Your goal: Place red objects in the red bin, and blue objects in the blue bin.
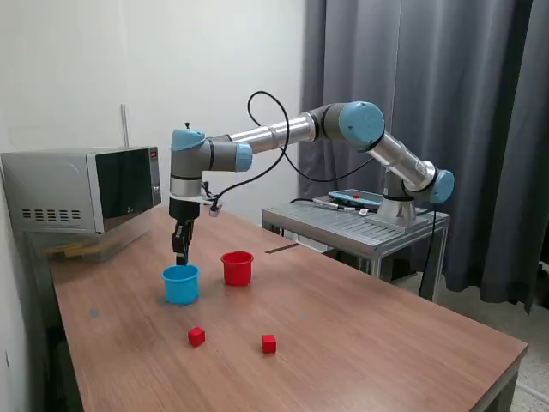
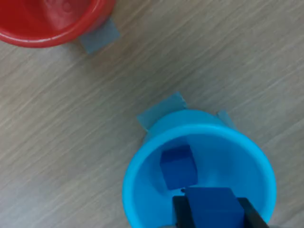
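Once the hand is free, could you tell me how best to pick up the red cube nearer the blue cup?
Probably from straight above. That red cube sits flat on the table, apart from the other red cube and the blue cup, so the hand could close on two opposite vertical faces, fingers square to them. Its flat parallel sides suit a pinch.

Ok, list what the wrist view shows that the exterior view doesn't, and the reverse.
Only the wrist view shows a small dark blue cube lying inside the round light blue plastic cup, a second dark blue cube clamped in the gripper above it, and tape tabs under both cups. Only the exterior view shows two small red cubes loose on the wooden table, the microwave and the arm. Both show the blue cup and the round red plastic cup.
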Controlling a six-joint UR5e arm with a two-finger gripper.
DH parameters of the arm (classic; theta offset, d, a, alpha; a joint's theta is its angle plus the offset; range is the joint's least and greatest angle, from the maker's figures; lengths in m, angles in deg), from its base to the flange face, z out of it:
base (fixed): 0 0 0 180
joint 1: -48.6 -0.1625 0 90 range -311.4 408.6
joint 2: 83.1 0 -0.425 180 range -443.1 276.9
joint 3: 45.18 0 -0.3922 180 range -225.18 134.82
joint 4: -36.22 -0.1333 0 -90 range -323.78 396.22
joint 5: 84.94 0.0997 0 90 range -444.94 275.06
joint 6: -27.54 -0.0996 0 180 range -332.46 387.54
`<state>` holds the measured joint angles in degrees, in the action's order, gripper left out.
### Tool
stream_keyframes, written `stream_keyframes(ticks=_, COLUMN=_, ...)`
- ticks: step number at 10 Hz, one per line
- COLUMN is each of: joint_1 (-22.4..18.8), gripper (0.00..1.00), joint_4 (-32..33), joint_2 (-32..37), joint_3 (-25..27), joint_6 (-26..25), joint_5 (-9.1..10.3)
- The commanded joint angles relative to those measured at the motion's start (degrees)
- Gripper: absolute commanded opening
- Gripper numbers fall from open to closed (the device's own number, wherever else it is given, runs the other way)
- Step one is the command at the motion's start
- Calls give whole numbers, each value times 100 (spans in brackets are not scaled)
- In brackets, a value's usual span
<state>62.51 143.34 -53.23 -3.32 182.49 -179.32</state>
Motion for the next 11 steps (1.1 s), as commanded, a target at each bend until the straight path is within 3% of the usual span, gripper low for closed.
stream_keyframes(ticks=1, joint_1=6, gripper=0, joint_4=1, joint_2=-42, joint_3=15, joint_6=0, joint_5=-1)
stream_keyframes(ticks=2, joint_1=6, gripper=100, joint_4=10, joint_2=-42, joint_3=24, joint_6=0, joint_5=-19)
stream_keyframes(ticks=11, joint_1=-55, gripper=100, joint_4=-16, joint_2=10, joint_3=15, joint_6=53, joint_5=-10)
